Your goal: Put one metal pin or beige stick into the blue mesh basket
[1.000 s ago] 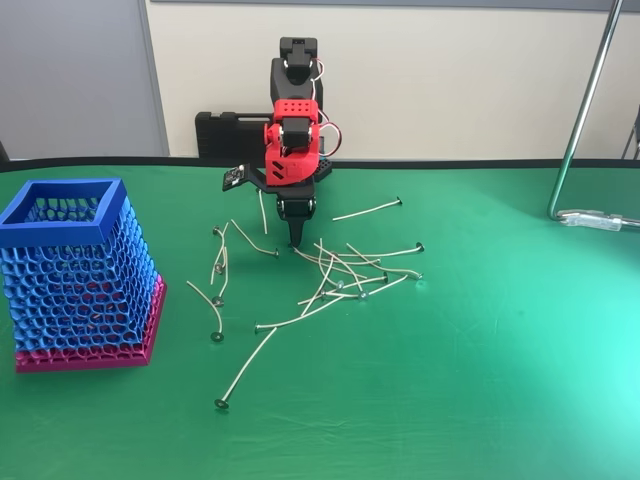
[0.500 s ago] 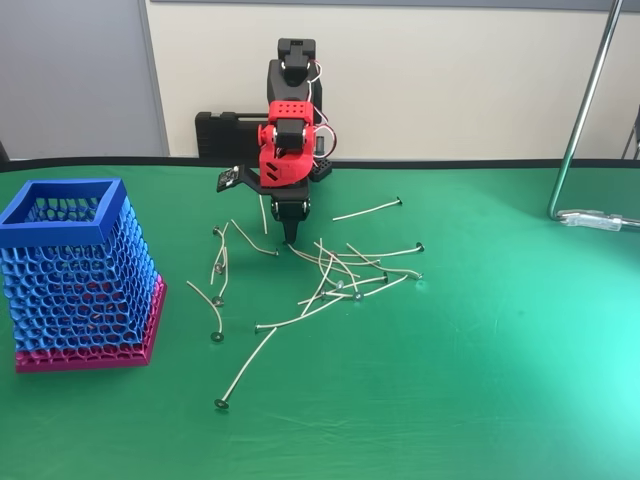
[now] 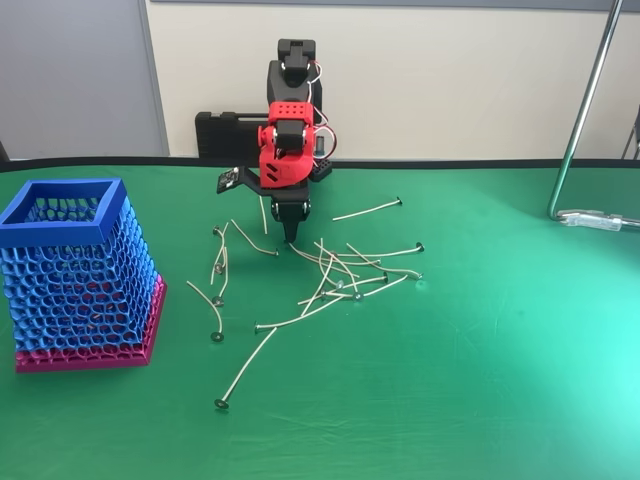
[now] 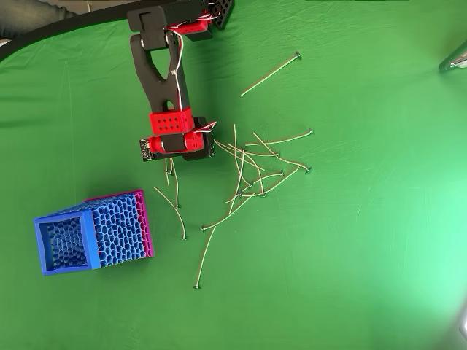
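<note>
Here the red and black arm [image 3: 290, 120] reaches forward from the far edge of the green tabletop [image 3: 500, 380], its gripper [image 3: 291, 236] pointing straight down at the far left end of the tangle of sticks [image 3: 345, 275]. In the fixed view the dark fingers [image 3: 291, 222] taper to a single narrow tip, so the jaws look closed or nearly so, but the tip is too small to tell whether a stick is caught between them. The overhead view hides the fingertips under the red wrist block [image 4: 174, 135], so it does not settle the matter either.

The sticks lie loose near the middle of the tabletop. The overhead view shows their spread plainly: a crossed cluster [image 4: 252, 175] just to the picture's right of the wrist, a few singles [image 4: 175, 208] between the cluster and the basket, one long stick [image 4: 206, 255] running toward the near edge, and one apart [image 4: 270, 69] toward the far edge. In the fixed view the same sticks overlap into a flatter heap, and the tiny dark heads show better.

The blue mesh basket [image 3: 75, 275] stands upright near the left edge of the tabletop, well apart from the gripper. The fixed view shows its magenta base [image 3: 90, 355] and tapered walls; the overhead view looks into its open mouth [image 4: 66, 244], where only mesh can be made out.

A metal pole with a clamp [image 3: 585, 130] stands at the far right edge in the fixed view.
</note>
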